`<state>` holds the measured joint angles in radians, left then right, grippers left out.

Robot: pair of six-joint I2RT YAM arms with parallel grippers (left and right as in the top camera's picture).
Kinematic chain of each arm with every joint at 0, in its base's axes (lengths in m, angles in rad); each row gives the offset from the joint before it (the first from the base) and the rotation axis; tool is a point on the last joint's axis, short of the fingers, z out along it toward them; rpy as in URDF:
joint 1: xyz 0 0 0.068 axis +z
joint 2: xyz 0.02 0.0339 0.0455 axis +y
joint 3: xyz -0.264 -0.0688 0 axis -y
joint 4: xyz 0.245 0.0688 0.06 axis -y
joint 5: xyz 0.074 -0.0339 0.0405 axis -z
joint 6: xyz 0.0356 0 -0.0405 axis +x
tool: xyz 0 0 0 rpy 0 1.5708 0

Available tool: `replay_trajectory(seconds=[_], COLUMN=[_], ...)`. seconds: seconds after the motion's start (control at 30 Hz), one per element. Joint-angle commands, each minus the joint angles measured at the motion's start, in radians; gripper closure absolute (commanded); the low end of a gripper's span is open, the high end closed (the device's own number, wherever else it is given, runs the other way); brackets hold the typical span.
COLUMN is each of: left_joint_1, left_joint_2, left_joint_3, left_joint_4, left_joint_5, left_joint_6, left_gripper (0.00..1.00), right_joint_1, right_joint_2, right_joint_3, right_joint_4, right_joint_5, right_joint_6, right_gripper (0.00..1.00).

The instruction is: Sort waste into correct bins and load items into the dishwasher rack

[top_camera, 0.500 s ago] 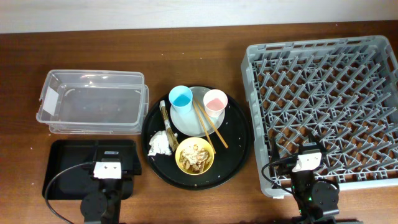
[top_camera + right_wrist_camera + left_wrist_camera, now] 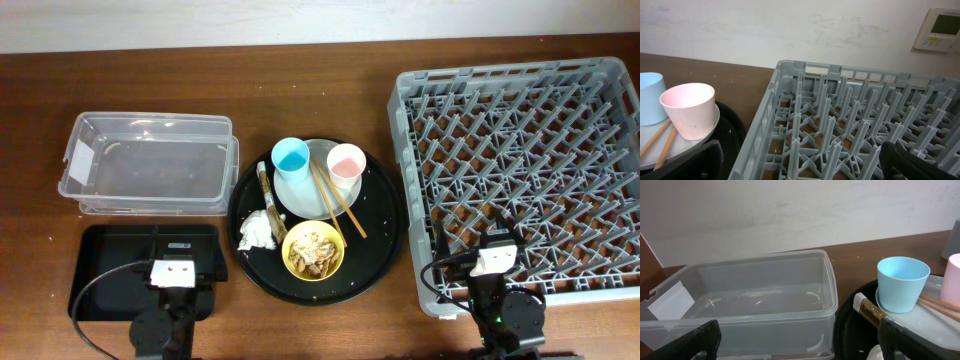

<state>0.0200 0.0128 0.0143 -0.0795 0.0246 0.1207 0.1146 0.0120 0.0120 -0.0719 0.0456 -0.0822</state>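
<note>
On the white plate [image 2: 300, 196] stand a light blue cup [image 2: 291, 160] and a pink cup [image 2: 345, 163], with two wooden chopsticks [image 2: 335, 202] lying across it. Beside it are a wrapper strip [image 2: 265, 184], a crumpled napkin [image 2: 257, 232] and a yellow bowl [image 2: 314, 250] holding brownish food scraps [image 2: 312, 247]. The clear tub [image 2: 150, 165] and the small black tray [image 2: 115, 262] lie at the left, the grey rack [image 2: 530, 170] at the right. My left gripper [image 2: 175, 245] is open over the black tray, facing the tub [image 2: 755, 295]. My right gripper [image 2: 478, 235] is open over the rack's near left corner [image 2: 850, 115].
The dishes and waste sit on a large round black tray [image 2: 380, 235] in the middle. A white wall runs behind the table, with a wall panel [image 2: 940, 30] at the right. Bare wooden table lies between the round tray and the rack.
</note>
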Motion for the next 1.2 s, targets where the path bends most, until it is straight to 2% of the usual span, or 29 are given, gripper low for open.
replay_trajectory(seconds=[0.0,0.97,1.03,1.17], left_joint_1=[0.003,0.003,0.003,0.003], left_joint_2=[-0.006,-0.006,-0.006,-0.001], left_joint_3=[-0.006,-0.006,-0.005,-0.005], left_joint_4=[-0.004,-0.003,0.102,-0.004], left_joint_5=[-0.014,-0.014,-0.024,-0.02], left_joint_6=[0.02,0.021,0.067,0.051], left_gripper=[0.01,0.01,0.01,0.01], right_joint_1=[-0.005,-0.005,-0.005,-0.005], right_joint_2=[-0.007,-0.007,-0.006,-0.007], right_joint_3=[-0.006,-0.006,-0.006,-0.006], right_joint_4=[-0.004,-0.004,-0.004,-0.004], right_joint_5=[0.012,0.012,0.012,0.012], right_joint_6=[-0.004,-0.004,-0.004,-0.004], right_gripper=[0.02,0.01,0.02,0.02])
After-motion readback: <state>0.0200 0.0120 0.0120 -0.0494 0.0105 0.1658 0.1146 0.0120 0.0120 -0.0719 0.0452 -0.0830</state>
